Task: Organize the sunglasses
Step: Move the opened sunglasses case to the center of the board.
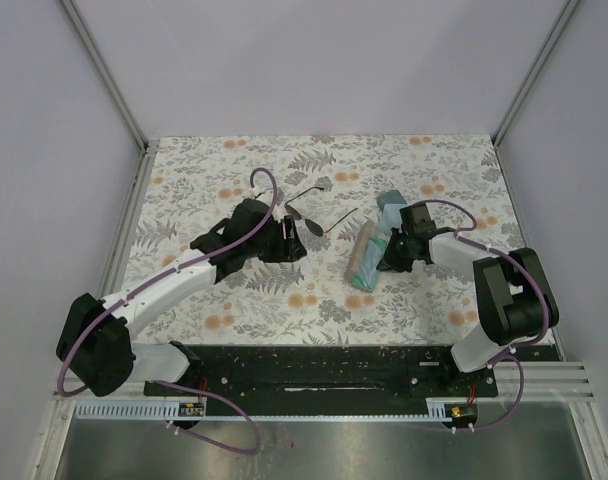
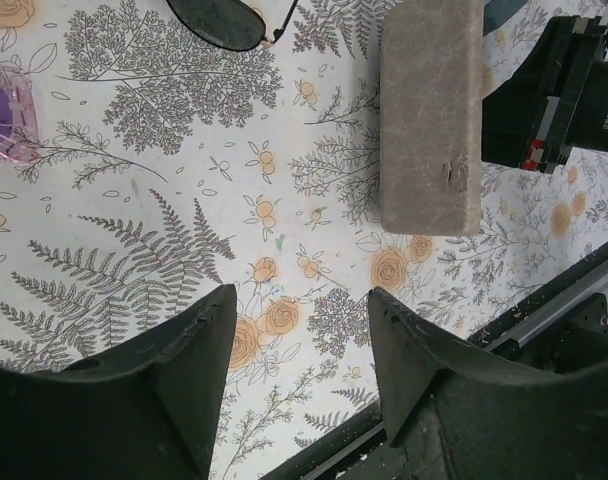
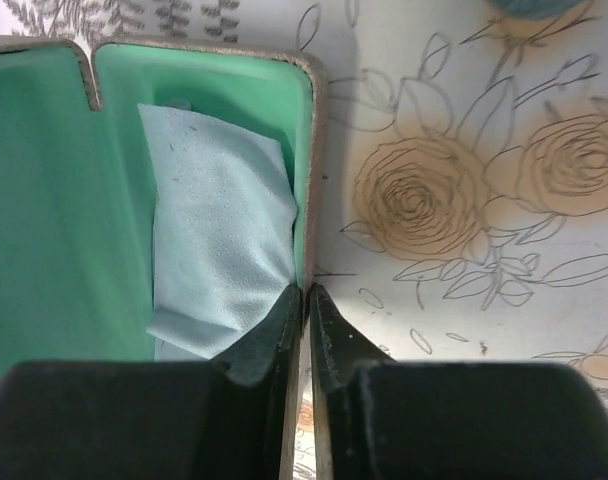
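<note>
Right arm is bent low, inward. The right gripper point(image 3: 304, 295) is clamped on the side wall of the open case point(image 3: 44, 200), with a cloth point(image 3: 219, 250) inside. Left arm is stretched to mid-table, the left gripper point(image 2: 304, 300) spread, nothing held. The black sunglasses point(image 2: 222, 20) and purple sunglasses point(image 2: 4, 115) are left lying on the table point(image 2: 134, 200) just beyond it, outside the case.

top view: the far strip of the table point(image 1: 234, 160) and its lower left lie open to a gripper. the middle is tight. the wire-framed sunglasses point(image 1: 306, 220) sit just beyond the left gripper point(image 1: 296, 240), whose fingers stand apart. the beige case point(image 1: 364, 262) and the teal case point(image 1: 389, 208) fill right centre, with the right gripper point(image 3: 306, 295) pinched on the beige case's rim. a narrow lane runs between sunglasses and cases.
</note>
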Robot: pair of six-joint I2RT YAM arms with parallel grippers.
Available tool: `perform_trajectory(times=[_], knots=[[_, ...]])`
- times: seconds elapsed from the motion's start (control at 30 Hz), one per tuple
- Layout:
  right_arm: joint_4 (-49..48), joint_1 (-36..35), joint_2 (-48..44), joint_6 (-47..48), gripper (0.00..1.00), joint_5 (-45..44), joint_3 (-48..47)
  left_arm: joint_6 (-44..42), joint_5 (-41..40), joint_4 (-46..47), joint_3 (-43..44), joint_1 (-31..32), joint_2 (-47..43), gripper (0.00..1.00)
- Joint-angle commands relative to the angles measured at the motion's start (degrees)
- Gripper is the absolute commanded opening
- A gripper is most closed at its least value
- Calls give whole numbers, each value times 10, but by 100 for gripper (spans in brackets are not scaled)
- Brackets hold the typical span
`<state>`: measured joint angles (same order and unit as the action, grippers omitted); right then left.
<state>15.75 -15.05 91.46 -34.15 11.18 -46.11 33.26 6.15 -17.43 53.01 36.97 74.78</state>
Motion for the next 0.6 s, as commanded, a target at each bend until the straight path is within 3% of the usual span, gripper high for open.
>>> perform_trajectory(times=[0.0,0.1,0.2,0.37,0.4,0.5,0.57], knots=[[2,-33,-20,15,4,24,-21,16,28,29,-28,-15,-30,59],[20,-62,-22,21,3,14,-37,34,68,62,-55,-29,-38,64],[25,-94,-23,22,3,2,-50,59,104,103,-84,-36,-40,75],[22,-132,-5,20,1,4,-62,107,159,172,-128,-43,-17,81],[22,-138,2,19,1,3,-64,117,177,204,-137,-43,-9,82],[21,-153,12,16,1,0,-66,162,215,278,-170,-44,13,99],[18,-161,16,16,1,-2,-67,189,228,336,-187,-44,32,99]])
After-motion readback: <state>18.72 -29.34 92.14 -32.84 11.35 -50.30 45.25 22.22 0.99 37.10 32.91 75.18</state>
